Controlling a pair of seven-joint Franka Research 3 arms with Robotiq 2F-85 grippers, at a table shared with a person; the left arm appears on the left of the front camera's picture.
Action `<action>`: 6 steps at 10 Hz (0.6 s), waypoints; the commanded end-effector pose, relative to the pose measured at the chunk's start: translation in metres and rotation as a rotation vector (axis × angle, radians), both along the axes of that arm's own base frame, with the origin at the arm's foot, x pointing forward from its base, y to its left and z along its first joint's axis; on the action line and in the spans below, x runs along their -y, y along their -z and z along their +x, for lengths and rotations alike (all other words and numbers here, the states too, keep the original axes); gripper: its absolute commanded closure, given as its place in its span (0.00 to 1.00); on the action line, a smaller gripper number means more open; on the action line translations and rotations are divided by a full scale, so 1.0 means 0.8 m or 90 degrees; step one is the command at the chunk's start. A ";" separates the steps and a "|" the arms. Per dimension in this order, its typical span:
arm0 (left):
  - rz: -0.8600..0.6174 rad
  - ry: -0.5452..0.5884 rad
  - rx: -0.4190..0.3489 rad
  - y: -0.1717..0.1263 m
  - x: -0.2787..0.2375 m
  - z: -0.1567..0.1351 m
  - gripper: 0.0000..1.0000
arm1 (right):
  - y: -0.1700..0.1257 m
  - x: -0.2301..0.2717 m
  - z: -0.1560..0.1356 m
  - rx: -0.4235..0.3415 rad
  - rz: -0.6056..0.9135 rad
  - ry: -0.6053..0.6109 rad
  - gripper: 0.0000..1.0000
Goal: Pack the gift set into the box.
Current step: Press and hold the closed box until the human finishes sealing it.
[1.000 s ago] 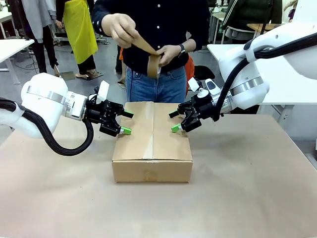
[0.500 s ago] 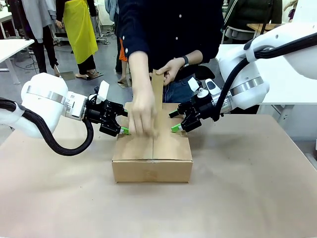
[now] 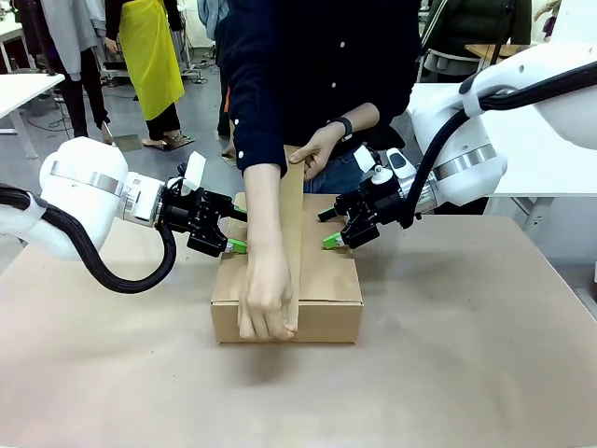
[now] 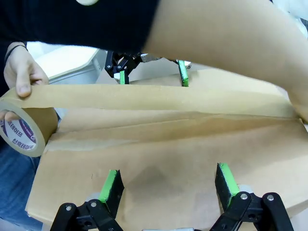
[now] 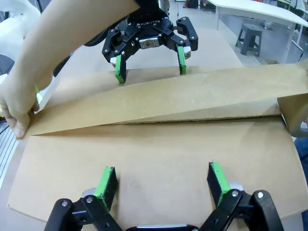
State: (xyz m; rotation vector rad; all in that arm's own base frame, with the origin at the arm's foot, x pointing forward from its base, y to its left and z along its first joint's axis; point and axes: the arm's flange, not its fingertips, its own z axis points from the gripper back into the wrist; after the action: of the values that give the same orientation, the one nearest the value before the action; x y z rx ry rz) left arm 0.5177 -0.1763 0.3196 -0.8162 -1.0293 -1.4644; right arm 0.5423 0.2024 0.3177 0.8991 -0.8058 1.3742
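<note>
The box (image 3: pixel 286 280) sits closed mid-table between the spread left gripper (image 3: pixel 230 231) and spread right gripper (image 3: pixel 328 229), which rest on its flaps while a person's hand (image 3: pixel 266 303) stretches tape (image 3: pixel 293 233) along the seam, so packing looks nearly finished.

Both arms are glossy white with rounded shells, a brushed silver ring at each wrist and a thick black ribbed cable looping beneath. The left pincer (image 3: pixel 231 231) and right pincer (image 3: pixel 328 228) are black, with linkage screws showing, tipped with bright green pads (image 4: pixel 111 185). The person (image 3: pixel 317 65) wears a dark buttoned shirt with sleeves pushed up, blue jeans and a black wristwatch (image 3: pixel 344 127).
</note>
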 end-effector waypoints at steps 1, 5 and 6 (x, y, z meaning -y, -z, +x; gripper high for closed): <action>0.001 0.006 0.011 0.002 -0.001 -0.004 0.00 | 0.000 -0.003 0.000 0.003 -0.003 0.001 0.00; 0.001 0.006 0.011 0.002 -0.001 -0.004 0.00 | 0.000 -0.003 0.000 0.003 -0.003 0.001 0.00; 0.001 0.006 0.011 0.002 -0.001 -0.004 0.00 | 0.000 -0.003 0.000 0.003 -0.003 0.001 0.00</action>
State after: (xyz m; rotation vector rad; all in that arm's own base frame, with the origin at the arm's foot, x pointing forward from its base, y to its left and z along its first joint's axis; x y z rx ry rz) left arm 0.5178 -0.1763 0.3196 -0.8162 -1.0294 -1.4644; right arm 0.5423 0.2024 0.3177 0.8991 -0.8058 1.3742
